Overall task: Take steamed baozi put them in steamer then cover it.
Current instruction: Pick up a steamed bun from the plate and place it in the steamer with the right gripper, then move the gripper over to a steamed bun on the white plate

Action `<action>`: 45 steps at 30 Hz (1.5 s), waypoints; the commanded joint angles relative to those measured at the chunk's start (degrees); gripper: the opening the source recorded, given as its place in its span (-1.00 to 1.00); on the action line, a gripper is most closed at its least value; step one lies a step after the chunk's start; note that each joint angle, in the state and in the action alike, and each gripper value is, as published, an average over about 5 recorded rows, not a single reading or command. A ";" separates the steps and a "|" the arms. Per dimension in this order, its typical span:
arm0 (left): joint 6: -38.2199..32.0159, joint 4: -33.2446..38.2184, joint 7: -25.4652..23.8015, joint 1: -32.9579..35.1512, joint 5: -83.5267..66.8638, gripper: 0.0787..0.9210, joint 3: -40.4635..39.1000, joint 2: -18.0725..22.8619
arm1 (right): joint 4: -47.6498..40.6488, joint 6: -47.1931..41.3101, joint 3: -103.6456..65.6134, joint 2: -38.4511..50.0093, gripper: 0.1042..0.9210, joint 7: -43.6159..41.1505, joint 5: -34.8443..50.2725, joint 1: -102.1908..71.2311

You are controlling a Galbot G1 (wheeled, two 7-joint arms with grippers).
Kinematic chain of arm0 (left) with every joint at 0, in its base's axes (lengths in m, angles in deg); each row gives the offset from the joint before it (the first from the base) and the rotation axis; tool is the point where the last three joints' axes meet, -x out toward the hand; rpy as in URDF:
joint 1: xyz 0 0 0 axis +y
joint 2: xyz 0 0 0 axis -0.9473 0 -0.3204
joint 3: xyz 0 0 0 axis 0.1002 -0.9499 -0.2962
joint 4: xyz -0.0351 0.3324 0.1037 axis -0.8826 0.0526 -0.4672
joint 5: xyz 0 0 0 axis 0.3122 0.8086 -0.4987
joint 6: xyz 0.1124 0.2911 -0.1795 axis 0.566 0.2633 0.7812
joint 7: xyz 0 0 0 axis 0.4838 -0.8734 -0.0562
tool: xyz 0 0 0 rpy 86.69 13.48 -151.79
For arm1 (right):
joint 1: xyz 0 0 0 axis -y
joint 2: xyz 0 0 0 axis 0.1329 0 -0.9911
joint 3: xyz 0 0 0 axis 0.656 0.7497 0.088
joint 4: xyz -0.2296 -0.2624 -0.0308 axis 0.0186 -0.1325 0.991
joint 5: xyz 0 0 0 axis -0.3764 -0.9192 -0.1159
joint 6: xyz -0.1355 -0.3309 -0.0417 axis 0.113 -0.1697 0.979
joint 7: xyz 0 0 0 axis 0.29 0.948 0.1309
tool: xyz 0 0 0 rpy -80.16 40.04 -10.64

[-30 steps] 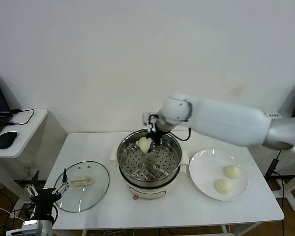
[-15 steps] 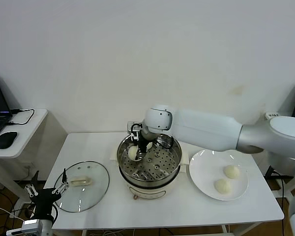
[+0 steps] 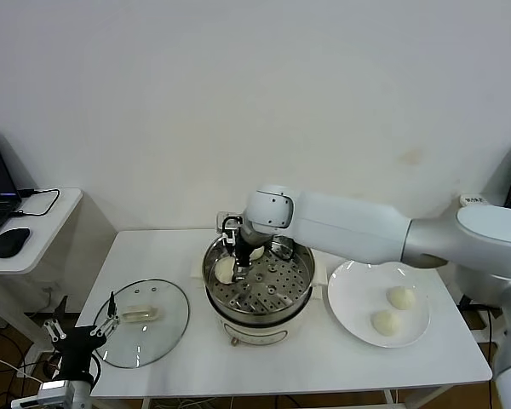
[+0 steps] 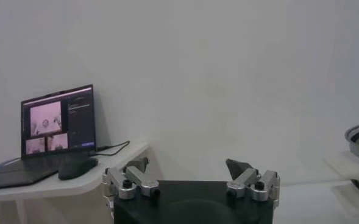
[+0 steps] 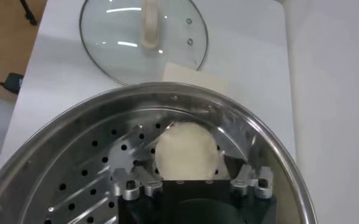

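Steamer (image 5: pixel 270 146) cut off by the right wrist view's edge; right gripper (image 3: pixel 237 256) half hides a baozi (image 3: pixel 225 270) — contact unclear

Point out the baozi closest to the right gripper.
The baozi on the steamer's tray, at its left side, right beside the right gripper. The two others lie on the plate.

Shiny silver steamer (image 3: pixel 260 285) with a hole-dotted tray and cream base, cream-white baozi (image 3: pixel 225 269) inside, 2 more on the white plate (image 3: pixel 355 298). Clear glass cover (image 3: pixel 143 322), cream handle, white desk (image 3: pixel 324 358).
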 commanded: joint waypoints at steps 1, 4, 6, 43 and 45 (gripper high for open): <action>0.03 0.07 -0.03 0.01 -0.16 0.77 0.05 -0.08 | 3.60 1.54 -0.44 5.83 0.76 -5.47 -2.67 4.98; 0.07 0.17 -0.06 0.00 -0.40 0.77 0.02 -0.10 | 8.43 3.88 -0.41 12.33 0.76 -9.65 -4.34 8.42; 0.12 0.23 -0.13 -0.01 -0.44 0.77 -0.12 -0.17 | 12.33 6.24 0.51 17.26 0.76 -12.68 -5.76 10.68; 1.05 0.85 0.17 1.79 -0.38 0.77 0.48 -0.36 | 16.47 23.83 -33.97 50.55 0.76 -13.30 -39.32 -42.74; 1.00 0.91 0.14 1.93 -0.41 0.77 0.70 -0.29 | 15.18 23.80 -34.75 49.12 0.76 -12.74 -39.70 -43.53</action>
